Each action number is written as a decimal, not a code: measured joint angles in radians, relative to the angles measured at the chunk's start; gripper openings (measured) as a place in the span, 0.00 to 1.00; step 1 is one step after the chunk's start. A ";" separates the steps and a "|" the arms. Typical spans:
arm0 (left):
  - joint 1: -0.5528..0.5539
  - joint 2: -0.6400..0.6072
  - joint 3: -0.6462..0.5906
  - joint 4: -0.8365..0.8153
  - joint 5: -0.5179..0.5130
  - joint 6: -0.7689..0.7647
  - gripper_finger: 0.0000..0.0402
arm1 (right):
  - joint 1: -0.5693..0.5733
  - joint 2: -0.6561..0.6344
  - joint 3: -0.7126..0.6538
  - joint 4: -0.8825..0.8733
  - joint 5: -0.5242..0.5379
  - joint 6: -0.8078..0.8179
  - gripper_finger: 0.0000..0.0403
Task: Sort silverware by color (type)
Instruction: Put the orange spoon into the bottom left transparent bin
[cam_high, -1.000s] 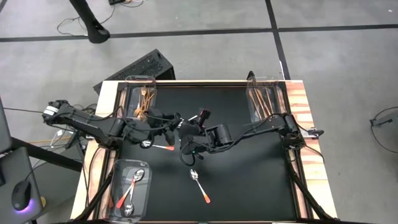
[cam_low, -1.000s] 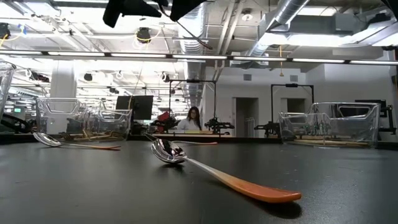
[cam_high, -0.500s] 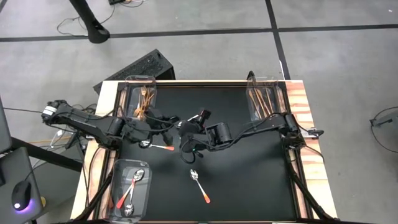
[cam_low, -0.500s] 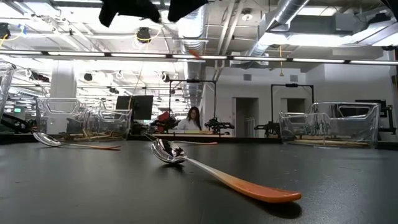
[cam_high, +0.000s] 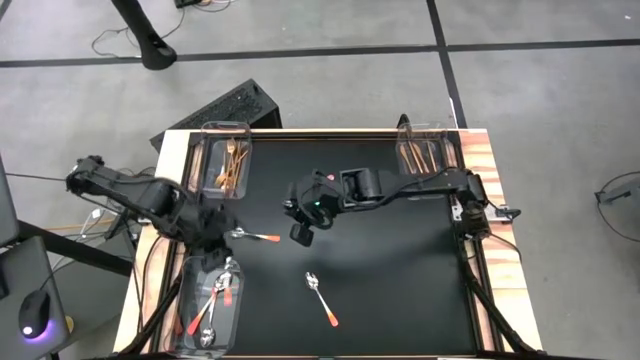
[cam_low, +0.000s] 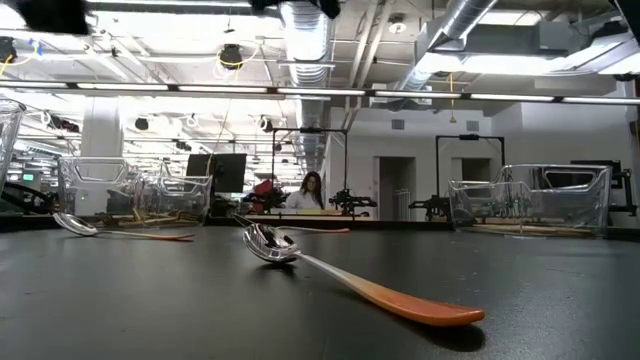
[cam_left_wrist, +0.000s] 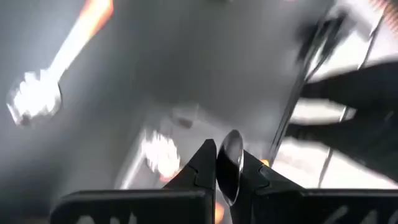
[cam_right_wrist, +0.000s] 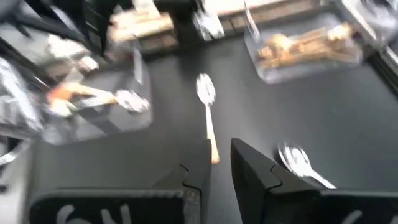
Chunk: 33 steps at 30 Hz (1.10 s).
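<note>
Silverware lies sorted in clear bins: gold forks in the far-left bin (cam_high: 232, 165), copper knives in the far-right bin (cam_high: 425, 158), red-handled spoons in the near-left bin (cam_high: 210, 305). Three loose spoons rest flat on the black mat (cam_high: 255, 237) (cam_high: 320, 297). My left gripper (cam_high: 220, 252) hangs over the far end of the spoon bin, shut on another spoon (cam_left_wrist: 230, 163). Over the mat's middle my right gripper (cam_high: 303, 230) stands open, nothing between its fingers (cam_right_wrist: 255, 168). My left gripper pinches the spoon at its shiny bowl (cam_left_wrist: 231, 149) between the two fingers, the bowl standing edge-on in the gap. The fingers slant steeply down toward the spoon bin. The spoon is clear of the table; its red handle shows below the gripper.
The low view shows three loose spoons flat on the mat, with a person far off in the room. The wooden table rim (cam_high: 480, 150) frames the mat. A black box stands beyond the far-left corner.
The grippers met over the mat's middle. My left gripper shut on the spoon, drew back toward the table's left and near edge and tipped steeply down over the spoon bin. My right gripper opened, let go of the spoon and stayed almost where it was.
</note>
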 joint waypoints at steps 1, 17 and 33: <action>-0.033 0.001 -0.031 -0.002 0.024 -0.033 0.00 | -0.003 0.006 -0.003 -0.016 0.000 0.004 0.21; -0.291 -0.001 -0.355 0.270 0.152 -0.506 0.29 | -0.075 0.273 -0.002 0.179 -0.103 -0.008 0.21; -0.349 -0.103 -0.123 -0.015 -0.204 -0.568 0.38 | -0.071 0.467 0.002 0.607 -0.180 -0.167 0.52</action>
